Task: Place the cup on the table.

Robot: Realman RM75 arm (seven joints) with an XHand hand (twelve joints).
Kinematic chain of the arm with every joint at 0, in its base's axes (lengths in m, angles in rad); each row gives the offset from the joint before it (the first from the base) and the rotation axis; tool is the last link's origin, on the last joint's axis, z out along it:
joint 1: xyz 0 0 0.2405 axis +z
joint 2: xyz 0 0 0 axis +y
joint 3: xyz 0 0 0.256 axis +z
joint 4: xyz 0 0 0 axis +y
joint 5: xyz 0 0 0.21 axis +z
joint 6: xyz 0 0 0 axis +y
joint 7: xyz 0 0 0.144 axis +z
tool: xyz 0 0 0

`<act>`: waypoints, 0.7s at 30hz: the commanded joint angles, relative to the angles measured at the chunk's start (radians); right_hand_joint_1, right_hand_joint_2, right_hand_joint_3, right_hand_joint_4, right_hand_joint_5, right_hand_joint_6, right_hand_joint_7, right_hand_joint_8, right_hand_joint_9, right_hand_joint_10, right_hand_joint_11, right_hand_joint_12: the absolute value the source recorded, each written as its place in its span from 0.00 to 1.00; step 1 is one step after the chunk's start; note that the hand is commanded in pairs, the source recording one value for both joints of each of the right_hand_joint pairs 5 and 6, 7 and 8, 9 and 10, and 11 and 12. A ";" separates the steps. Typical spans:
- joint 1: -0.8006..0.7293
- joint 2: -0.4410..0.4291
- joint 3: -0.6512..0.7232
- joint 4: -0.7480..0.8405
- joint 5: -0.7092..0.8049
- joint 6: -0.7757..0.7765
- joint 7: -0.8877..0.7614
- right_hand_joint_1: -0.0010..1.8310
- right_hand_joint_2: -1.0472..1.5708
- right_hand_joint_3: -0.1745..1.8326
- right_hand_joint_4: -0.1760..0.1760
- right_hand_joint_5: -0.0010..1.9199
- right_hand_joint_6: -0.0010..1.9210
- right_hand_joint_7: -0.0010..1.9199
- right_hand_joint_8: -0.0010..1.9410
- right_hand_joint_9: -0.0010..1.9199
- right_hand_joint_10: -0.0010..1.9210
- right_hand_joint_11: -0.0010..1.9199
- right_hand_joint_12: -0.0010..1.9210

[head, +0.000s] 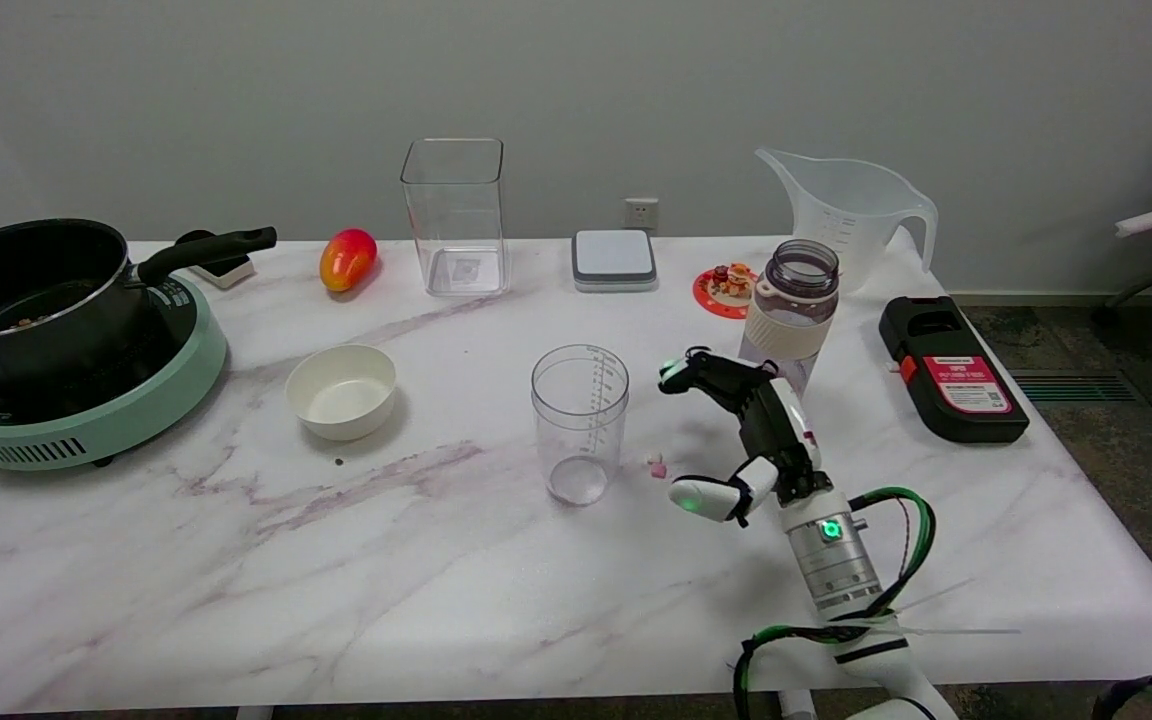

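Observation:
A clear plastic measuring cup (580, 423) stands upright on the white marble table (236, 580), near its middle. My right hand (746, 430) hovers just to the right of the cup, a short gap away, with its fingers spread and nothing held in them. Thumb and fingers point left toward the cup without touching it.
A bottle with a beige sleeve (792, 308) stands right behind the hand. A white bowl (341, 391) lies left of the cup, a pot on a green cooker (66, 340) at far left. A clear square container (456, 215), mango (347, 259), jug (851, 215) and black box (951, 368) line the back and right.

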 commanded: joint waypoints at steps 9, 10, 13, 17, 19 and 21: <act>-0.286 0.040 0.062 0.179 0.243 0.211 -0.143 0.64 0.29 0.59 0.50 0.48 0.48 0.56 0.56 0.60 0.60 0.37 0.37; -0.303 0.049 0.080 0.192 0.253 0.238 -0.154 0.64 0.29 0.59 0.50 0.48 0.48 0.57 0.56 0.61 0.61 0.38 0.38; -0.334 0.066 0.119 0.253 0.275 0.308 -0.206 0.65 0.29 0.59 0.50 0.48 0.48 0.59 0.58 0.62 0.62 0.39 0.39; -0.338 0.082 0.187 0.367 0.291 0.346 -0.285 0.65 0.31 0.60 0.50 0.49 0.49 0.61 0.61 0.65 0.65 0.45 0.45; -0.329 0.084 0.217 0.398 0.303 0.339 -0.309 0.66 0.33 0.60 0.50 0.49 0.49 0.62 0.61 0.66 0.66 0.49 0.49; -0.311 0.093 0.224 0.410 0.342 0.331 -0.339 0.66 0.36 0.60 0.50 0.50 0.50 0.63 0.62 0.66 0.66 0.51 0.51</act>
